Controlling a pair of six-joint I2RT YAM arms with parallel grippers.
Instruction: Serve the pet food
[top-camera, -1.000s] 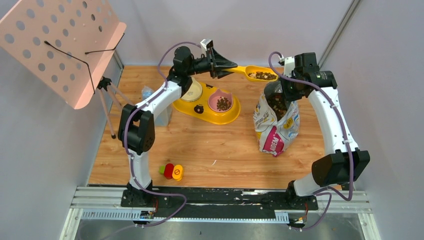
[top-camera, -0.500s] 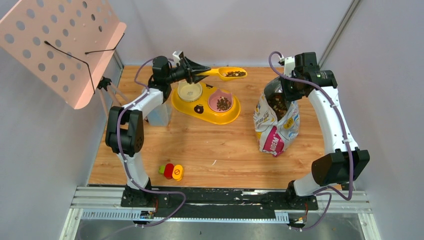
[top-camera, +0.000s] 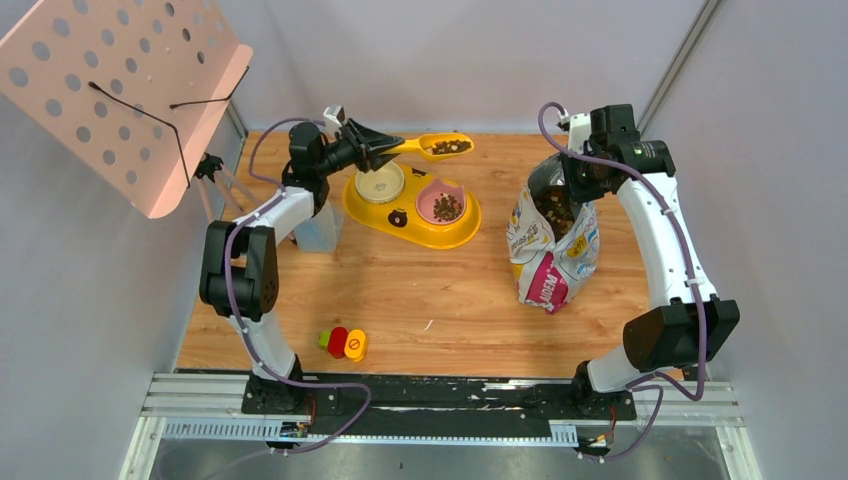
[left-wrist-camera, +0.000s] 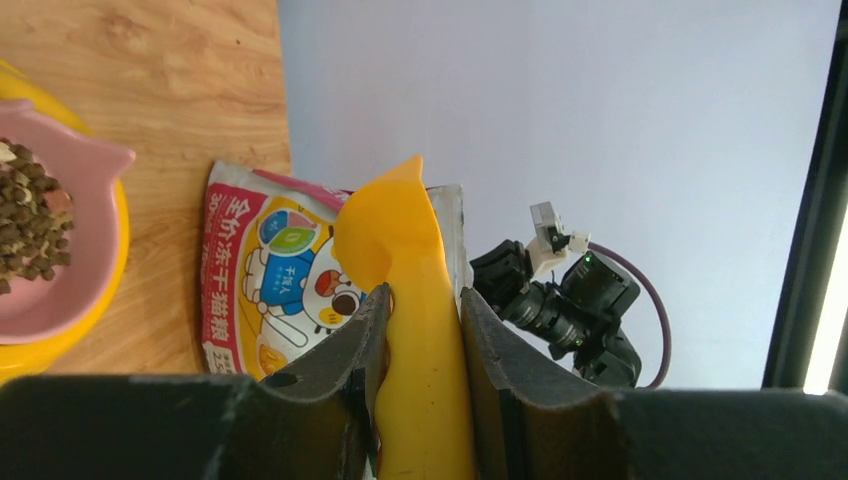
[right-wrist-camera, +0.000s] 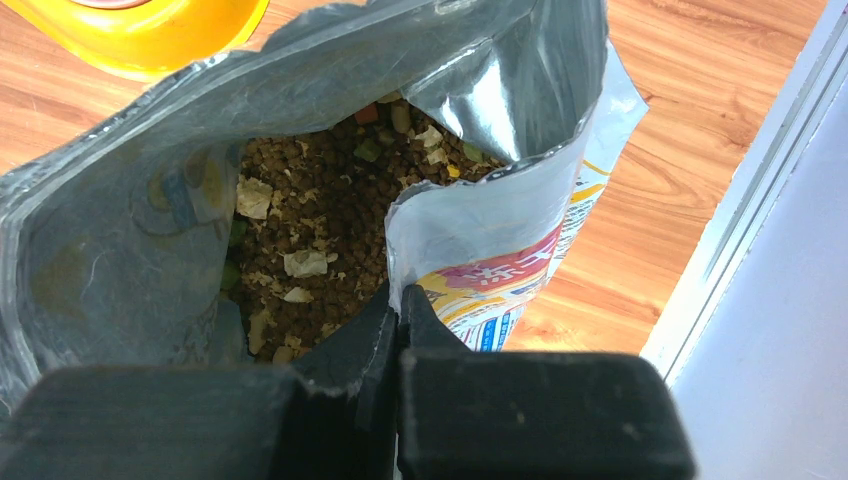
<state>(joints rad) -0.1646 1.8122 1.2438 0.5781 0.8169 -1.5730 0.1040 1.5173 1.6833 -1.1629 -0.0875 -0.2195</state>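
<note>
My left gripper (top-camera: 388, 150) is shut on the handle of a yellow scoop (top-camera: 440, 146). The scoop holds a load of pet food (top-camera: 450, 146) in the air, just beyond the far rim of the pink bowl (top-camera: 428, 196). That bowl has pet food (top-camera: 446, 207) in it and sits in a yellow feeder (top-camera: 372, 213). In the left wrist view the scoop handle (left-wrist-camera: 420, 370) fills the gap of the left gripper (left-wrist-camera: 418, 300). My right gripper (right-wrist-camera: 399, 296) is shut on the rim of the open foil bag (right-wrist-camera: 500, 110), showing pet food (right-wrist-camera: 330, 230) inside. The bag (top-camera: 550, 250) stands upright at the right.
A pink perforated stand (top-camera: 120, 90) on a tripod overhangs the back left. A clear container (top-camera: 322, 232) is beside the feeder's left end, and a cream dish (top-camera: 380, 183) sits in the feeder. Small red, yellow and green pieces (top-camera: 343, 343) lie near the front. Walls close in on three sides.
My left arm has swung the loaded scoop leftward, from beside the bag's mouth to above the feeder's far edge. The right arm and the bag have stayed still.
</note>
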